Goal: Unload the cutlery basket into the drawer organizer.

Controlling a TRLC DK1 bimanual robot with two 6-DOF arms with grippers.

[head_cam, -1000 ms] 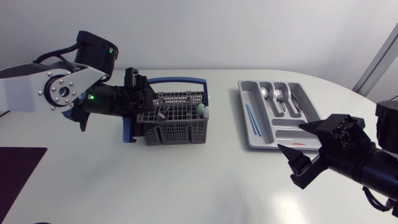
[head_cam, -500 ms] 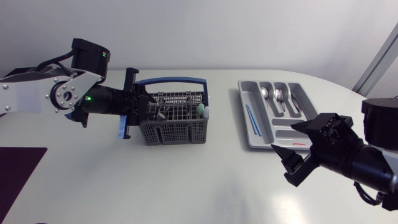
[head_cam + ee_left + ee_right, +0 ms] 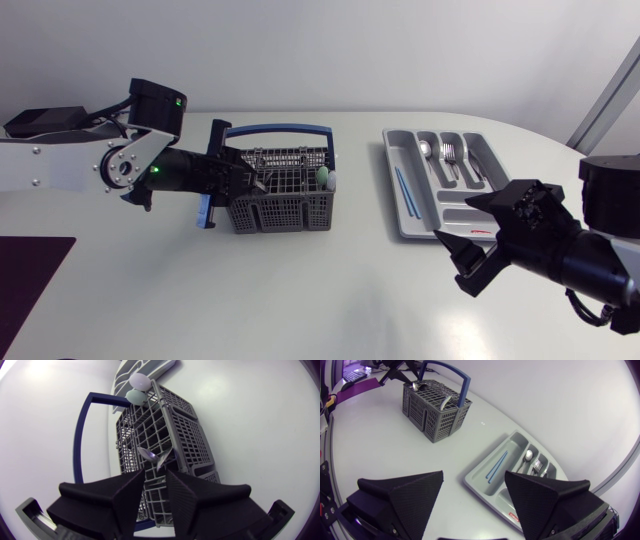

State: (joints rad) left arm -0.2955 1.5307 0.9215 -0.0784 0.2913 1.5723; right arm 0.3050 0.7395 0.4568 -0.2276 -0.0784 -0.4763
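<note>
Our left jaws stand narrowly apart at the end of the cutlery basket (image 3: pixel 285 213), a spoon (image 3: pixel 147 454) just ahead of them. Our right jaws gape wide above the counter (image 3: pixel 320 290) beside the drawer organizer (image 3: pixel 462 214).

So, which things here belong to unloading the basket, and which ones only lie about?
For the job:
- basket and the cutlery in it
- organizer, already holding blue sticks, a spoon and a fork
- left gripper, open at the basket
- right gripper, open near the organizer

Lying about:
- dark mat at the table's corner
</note>
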